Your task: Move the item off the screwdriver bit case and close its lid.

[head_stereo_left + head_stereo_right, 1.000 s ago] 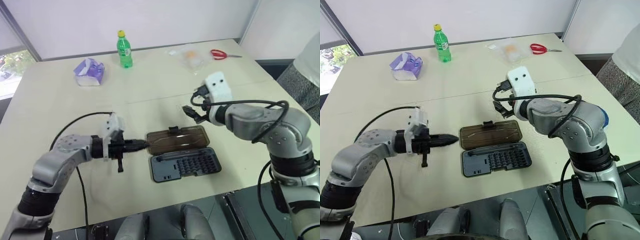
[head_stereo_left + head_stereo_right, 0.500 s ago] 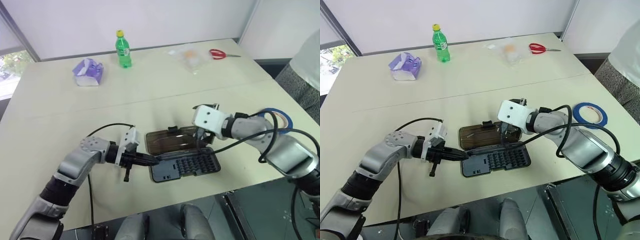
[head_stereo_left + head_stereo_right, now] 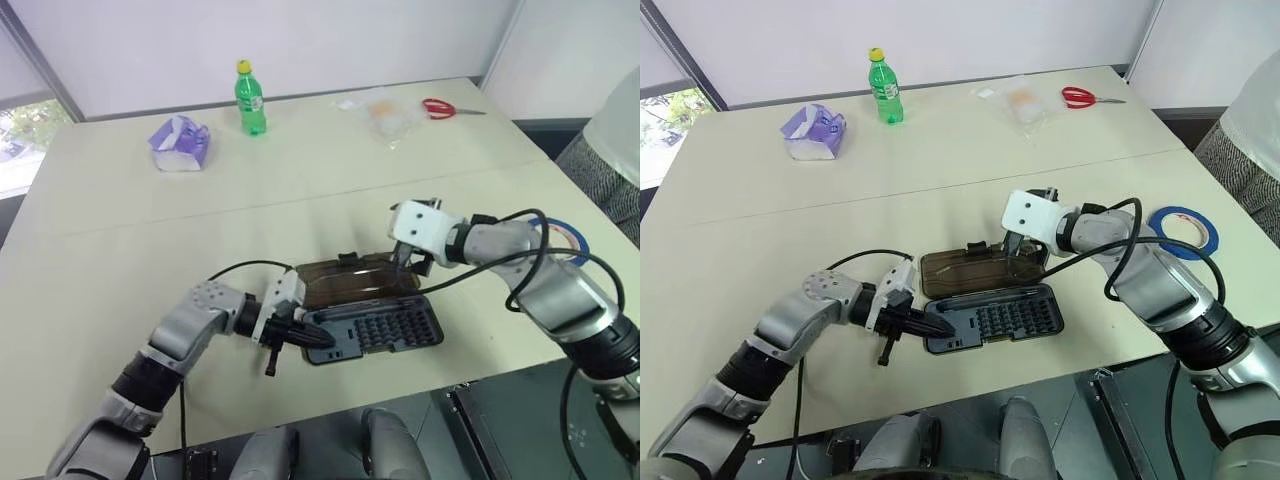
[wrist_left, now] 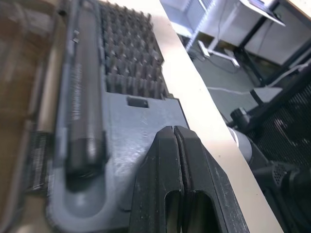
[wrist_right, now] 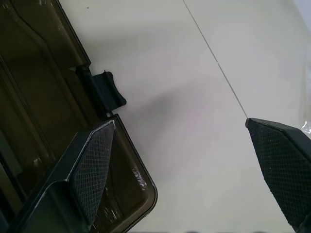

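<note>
My left gripper (image 4: 174, 133) is pinched closed with nothing in it, its tips at the left end of the screwdriver bit case (image 3: 372, 329), which lies open on the bench (image 3: 130, 250). My right gripper (image 5: 194, 160) is spread wide and empty at the far right corner of the lid (image 3: 355, 277); one finger (image 5: 95, 165) seems to rest on the smoky panel, though I can't be sure it touches. The lid lies flat behind the tray, its latch tab (image 5: 109, 87) pointing away. The blue tape roll (image 3: 1182, 231) lies on the bench well right of the case.
</note>
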